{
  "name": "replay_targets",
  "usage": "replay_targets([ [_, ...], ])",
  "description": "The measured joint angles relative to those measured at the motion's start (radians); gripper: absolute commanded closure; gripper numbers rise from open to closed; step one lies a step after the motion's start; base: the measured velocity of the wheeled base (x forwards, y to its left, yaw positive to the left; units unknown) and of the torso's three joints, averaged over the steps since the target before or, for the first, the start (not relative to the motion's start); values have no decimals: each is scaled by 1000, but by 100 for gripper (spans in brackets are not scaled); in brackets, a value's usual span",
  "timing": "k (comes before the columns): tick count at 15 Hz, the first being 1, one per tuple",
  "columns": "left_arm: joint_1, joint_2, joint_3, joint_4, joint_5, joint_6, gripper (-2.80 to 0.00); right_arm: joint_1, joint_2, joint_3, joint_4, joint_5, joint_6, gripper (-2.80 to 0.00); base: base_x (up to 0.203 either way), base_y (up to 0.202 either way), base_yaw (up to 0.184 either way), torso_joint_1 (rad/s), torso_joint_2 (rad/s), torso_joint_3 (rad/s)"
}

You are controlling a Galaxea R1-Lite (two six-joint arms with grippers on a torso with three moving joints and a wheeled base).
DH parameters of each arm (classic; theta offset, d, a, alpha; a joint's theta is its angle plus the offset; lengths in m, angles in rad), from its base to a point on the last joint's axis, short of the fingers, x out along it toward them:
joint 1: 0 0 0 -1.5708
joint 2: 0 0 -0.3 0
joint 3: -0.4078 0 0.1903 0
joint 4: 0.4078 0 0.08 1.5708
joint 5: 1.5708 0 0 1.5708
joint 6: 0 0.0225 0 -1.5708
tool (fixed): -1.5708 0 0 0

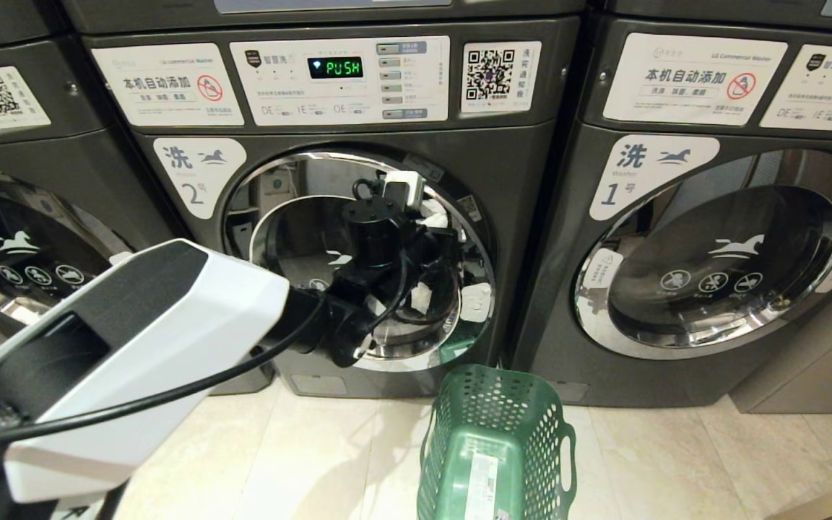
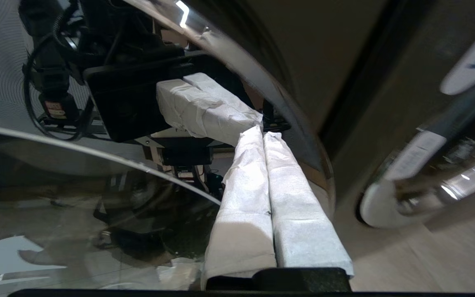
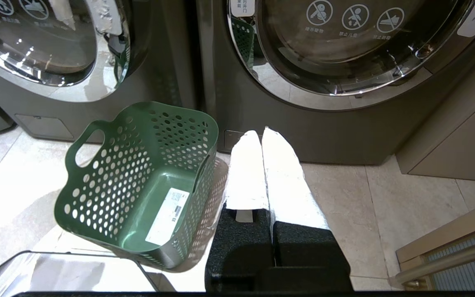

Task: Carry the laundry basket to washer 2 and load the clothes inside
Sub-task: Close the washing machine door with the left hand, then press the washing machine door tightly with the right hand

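since the laundry basket [image 1: 497, 448] is already parked on the floor in front of washer 2 [image 1: 358, 253] and looks empty, with no clothes in sight, i'd guess we're at the door end of the job. the left gripper [image 2: 262, 131] is pinched shut on nothing, tips right at the chrome door rim. right gripper [image 3: 263, 134] hangs closed beside the basket. next move probably needs a careful push or hook on that rim.

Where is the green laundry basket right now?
In the head view, the laundry basket stands empty on the floor, low and right of centre, before the gap between washer 2 and the washer marked 1.
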Motion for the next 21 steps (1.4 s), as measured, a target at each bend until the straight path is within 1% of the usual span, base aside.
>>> replay_targets([
  [4, 14, 151, -195, 8, 82, 29, 0, 0, 0, 0, 0, -1, 1, 0, 0, 0, 0, 0, 0, 0],
  [6, 20, 213, -289, 8, 99, 54, 0, 0, 0, 0, 0, -3, 2, 0, 0, 0, 0, 0, 0, 0],
  [7, 25, 238, -315, 4, 100, 65, 0, 0, 0, 0, 0, -3, 2, 0, 0, 0, 0, 0, 0, 0],
  [12, 31, 292, -336, -3, 102, 71, 0, 0, 0, 0, 0, -3, 3, 0, 0, 0, 0, 0, 0, 0],
  [19, 25, 292, -333, 5, 106, 73, 0, 0, 0, 0, 0, -3, 8, 0, 0, 0, 0, 0, 0, 0],
  [21, 24, 289, -333, 6, 107, 74, 0, 0, 0, -4, -9, 1, -11, 0, 0, 0, 0, 0, 0, 0],
])
